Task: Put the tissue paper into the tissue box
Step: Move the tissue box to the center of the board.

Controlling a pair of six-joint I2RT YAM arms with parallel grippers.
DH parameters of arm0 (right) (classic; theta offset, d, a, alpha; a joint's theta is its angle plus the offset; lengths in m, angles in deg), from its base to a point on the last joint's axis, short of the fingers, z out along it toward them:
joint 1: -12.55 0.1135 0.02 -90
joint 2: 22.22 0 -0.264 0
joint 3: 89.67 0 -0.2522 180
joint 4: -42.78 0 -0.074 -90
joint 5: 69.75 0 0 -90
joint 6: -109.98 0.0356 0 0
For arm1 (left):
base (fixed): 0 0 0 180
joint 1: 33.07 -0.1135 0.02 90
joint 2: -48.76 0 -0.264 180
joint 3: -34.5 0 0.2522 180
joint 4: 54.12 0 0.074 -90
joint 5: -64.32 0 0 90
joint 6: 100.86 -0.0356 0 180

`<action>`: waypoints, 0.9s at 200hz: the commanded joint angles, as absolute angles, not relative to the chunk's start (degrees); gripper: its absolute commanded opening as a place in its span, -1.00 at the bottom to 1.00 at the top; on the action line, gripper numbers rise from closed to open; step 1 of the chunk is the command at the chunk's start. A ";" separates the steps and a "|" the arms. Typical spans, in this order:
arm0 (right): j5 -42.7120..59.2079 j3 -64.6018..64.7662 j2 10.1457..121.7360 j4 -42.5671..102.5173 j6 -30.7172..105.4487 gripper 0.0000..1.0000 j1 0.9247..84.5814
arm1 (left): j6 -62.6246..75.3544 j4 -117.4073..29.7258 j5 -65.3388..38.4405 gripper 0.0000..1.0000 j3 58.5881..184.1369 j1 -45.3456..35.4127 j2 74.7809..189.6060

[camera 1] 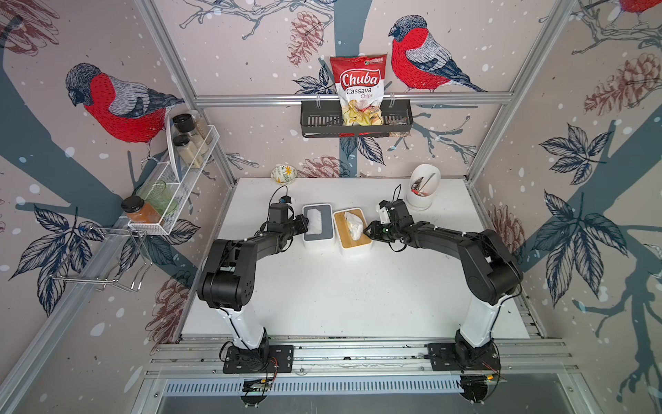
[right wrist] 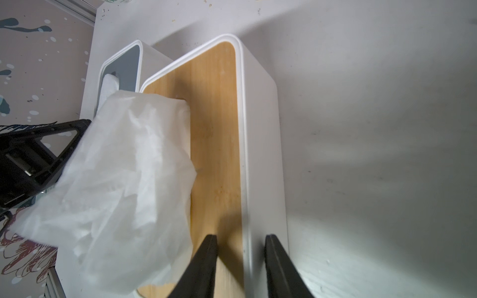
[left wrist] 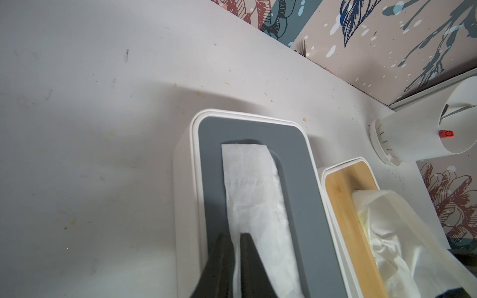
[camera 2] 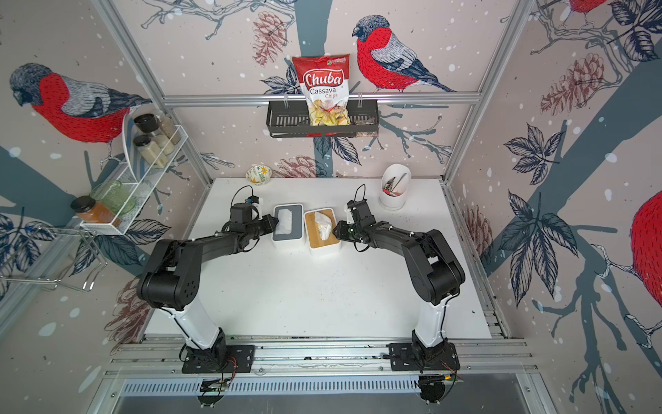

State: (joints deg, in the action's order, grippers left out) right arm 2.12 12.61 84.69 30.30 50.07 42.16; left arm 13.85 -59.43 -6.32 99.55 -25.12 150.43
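Two tissue boxes stand side by side at mid-table. The grey-lidded box (camera 1: 320, 235) (left wrist: 296, 180) has a strip of tissue paper (camera 1: 315, 219) (left wrist: 253, 185) lying flat in its slot. My left gripper (camera 1: 304, 224) (left wrist: 236, 238) is at that slot's near end, jaws almost together with the tissue's edge between them. The wood-lidded box (camera 1: 353, 242) (right wrist: 216, 116) has a crumpled tissue (camera 1: 353, 224) (right wrist: 124, 180) billowing out of its slot. My right gripper (camera 1: 367, 229) (right wrist: 240, 240) is partly closed just above that box's near end, one finger over the lid and one past the rim.
A white utensil holder (camera 1: 424, 190) stands at the back right of the table. A small patterned bowl (camera 1: 283, 174) sits at the back edge. A chips bag (camera 1: 358, 89) stands in a black wall shelf. A wire rack (camera 1: 179, 168) with jars hangs on the left wall.
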 commanded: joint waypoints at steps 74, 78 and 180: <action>1.10 7.84 87.90 29.17 51.04 -0.30 43.27 | 13.76 -55.38 -3.53 -0.69 100.21 -23.27 151.91; 1.01 7.92 87.91 29.35 51.16 -0.30 43.48 | 13.67 -55.32 -3.26 -0.69 100.47 -23.15 152.07; 1.29 6.63 88.96 29.11 51.01 -0.26 43.15 | 13.10 -56.60 -1.08 -0.69 102.89 -20.54 153.87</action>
